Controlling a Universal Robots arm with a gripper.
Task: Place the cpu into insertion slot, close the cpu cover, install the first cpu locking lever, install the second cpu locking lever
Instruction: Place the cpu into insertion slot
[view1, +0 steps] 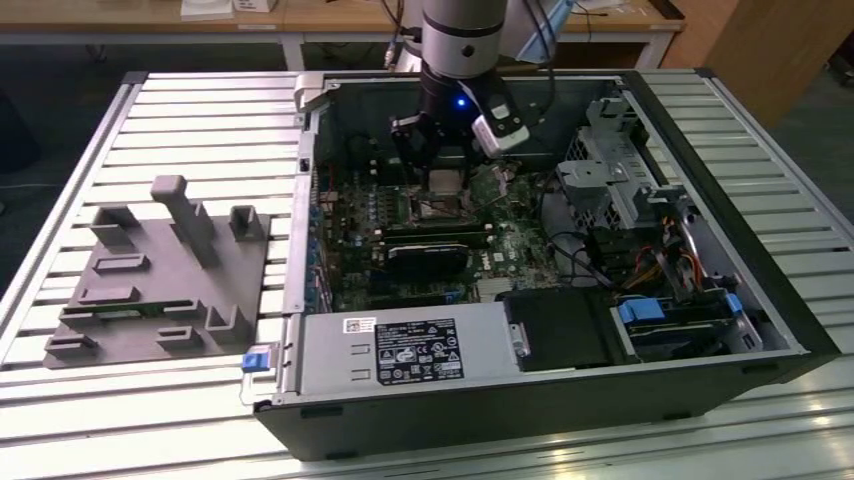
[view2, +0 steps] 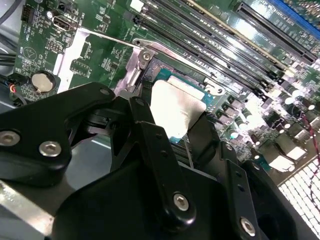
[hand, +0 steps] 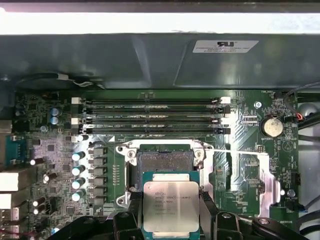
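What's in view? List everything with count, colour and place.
cpu: one, silver, in the hand, near the slot
slot: one, dark with silver rim, on the board, empty
board: one, green, inside the case
memory slots: four, black, beside the slot
battery: one, silver, on the board
case: one, black, open, on the table
table: one, silver slats
fixture: one, grey, exterior view's left of the case
arm: one, grey, over the case
hand: one, black, shut on the cpu

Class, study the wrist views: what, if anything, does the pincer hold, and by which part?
The pincer holds the cpu, with its fingers clamped on two opposite side edges, leaving the silver metal top bare.
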